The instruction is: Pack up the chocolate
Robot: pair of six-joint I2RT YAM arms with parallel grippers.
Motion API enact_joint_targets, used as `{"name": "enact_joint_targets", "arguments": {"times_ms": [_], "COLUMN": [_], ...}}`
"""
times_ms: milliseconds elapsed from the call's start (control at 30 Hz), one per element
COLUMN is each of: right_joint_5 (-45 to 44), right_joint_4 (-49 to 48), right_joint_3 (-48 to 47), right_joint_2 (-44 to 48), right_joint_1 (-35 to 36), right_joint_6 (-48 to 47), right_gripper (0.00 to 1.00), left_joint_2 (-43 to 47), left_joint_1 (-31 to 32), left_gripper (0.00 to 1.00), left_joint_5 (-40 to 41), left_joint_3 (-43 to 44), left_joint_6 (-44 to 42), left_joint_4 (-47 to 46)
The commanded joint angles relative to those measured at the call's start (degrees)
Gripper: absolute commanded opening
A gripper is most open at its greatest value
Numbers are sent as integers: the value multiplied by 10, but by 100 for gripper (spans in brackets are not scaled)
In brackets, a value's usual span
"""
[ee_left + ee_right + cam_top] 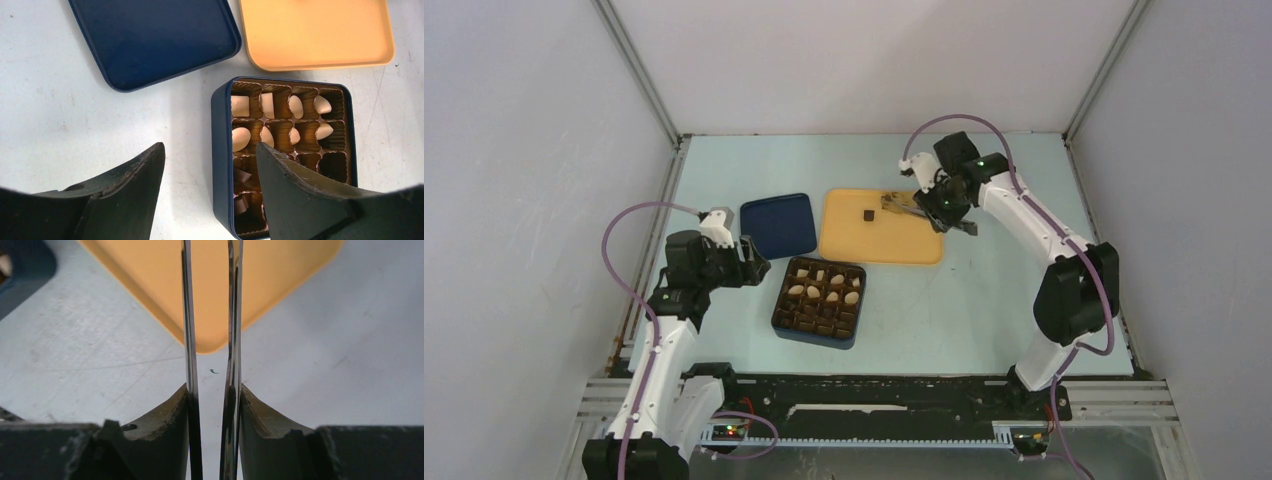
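Note:
The dark blue square box (781,305) with its brown gridded insert holds cream-white chocolate (824,291) in the far rows and dark pieces in the near ones. One dark chocolate piece (867,214) lies alone on the orange tray (879,248). My right gripper (942,203) is shut on metal tongs (902,205), whose tips point at that piece from the right. In the right wrist view the tongs' two blades (187,340) stand slightly apart over the orange tray (150,280), with nothing between them. My left gripper (209,146) is open and hovers to the left of the box (220,150).
The blue lid (778,225) lies flat left of the orange tray, behind the box. Grey walls close in the table on the left, back and right. A corner of the blue box (20,270) shows at the upper left of the right wrist view.

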State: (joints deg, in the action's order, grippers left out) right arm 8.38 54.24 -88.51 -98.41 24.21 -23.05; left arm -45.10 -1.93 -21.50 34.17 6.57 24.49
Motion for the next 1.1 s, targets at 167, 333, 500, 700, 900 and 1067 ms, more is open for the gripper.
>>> {"name": "enact_joint_targets", "arguments": {"times_ms": [167, 333, 500, 700, 900, 1067], "right_joint_5": [-47, -50, -57, -69, -68, -72], "right_joint_4": [-42, -39, -37, -44, -47, -47], "right_joint_3": [12, 0, -9, -16, -33, -53], "right_joint_2": [-23, -45, -70, -91, -113, -136], "right_joint_1": [-40, -45, -45, -47, -49, -50], "right_joint_6": [33, 36, 36, 34, 32, 33], "right_gripper": [43, 43, 44, 44, 45, 45], "left_joint_2": [4, 8, 10, 11, 10, 11], "left_joint_1": [-6, -6, -6, -6, -7, -6], "left_gripper": [71, 71, 71, 71, 71, 71], "left_joint_5": [-12, -12, -11, -11, -11, -10], "left_joint_3": [-7, -7, -8, -8, -8, -8], "left_joint_6": [0, 0, -1, -1, -1, -2], "left_joint_4": [-20, -18, -17, -17, -17, -16]}}
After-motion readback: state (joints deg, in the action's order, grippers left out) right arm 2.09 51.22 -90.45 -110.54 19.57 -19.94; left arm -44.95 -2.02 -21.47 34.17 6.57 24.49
